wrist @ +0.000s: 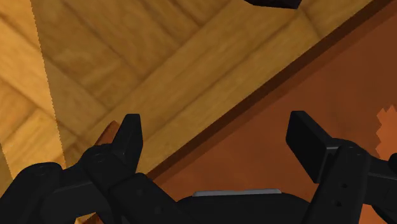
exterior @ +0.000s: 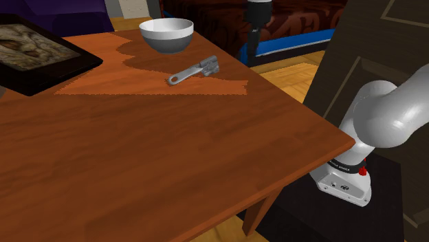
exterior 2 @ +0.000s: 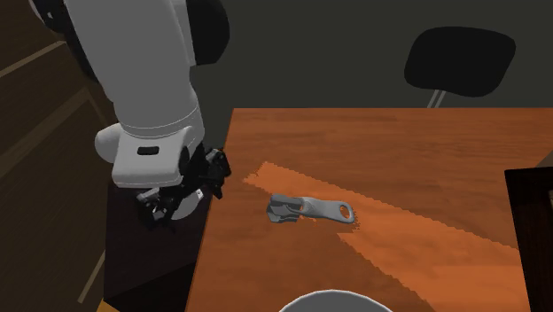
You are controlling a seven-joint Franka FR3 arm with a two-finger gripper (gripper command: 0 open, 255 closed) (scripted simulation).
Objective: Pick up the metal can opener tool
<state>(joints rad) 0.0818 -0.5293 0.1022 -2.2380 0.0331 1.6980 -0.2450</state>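
The can opener (exterior: pixel 194 71) is a grey metal tool lying flat on the brown wooden table (exterior: pixel 172 158), near the edge on the shoulder view's right. In the second exterior view the can opener (exterior 2: pixel 310 210) has its thick head towards the arm. My black gripper (exterior 2: pixel 211 177) hangs at the table's edge, a short way off the tool's head. In the shoulder view the gripper (exterior: pixel 254 55) comes down just beyond that edge. Seen from the wrist, the gripper (wrist: pixel 216 127) is open and holds nothing, with the table edge running between its fingers.
A white bowl (exterior: pixel 166 34) stands behind the tool, close to it. A black-framed picture (exterior: pixel 34 51) lies at the shoulder view's left. A black chair (exterior 2: pixel 461 58) stands past the table's far side. Wooden floor (wrist: pixel 127 57) lies below the gripper.
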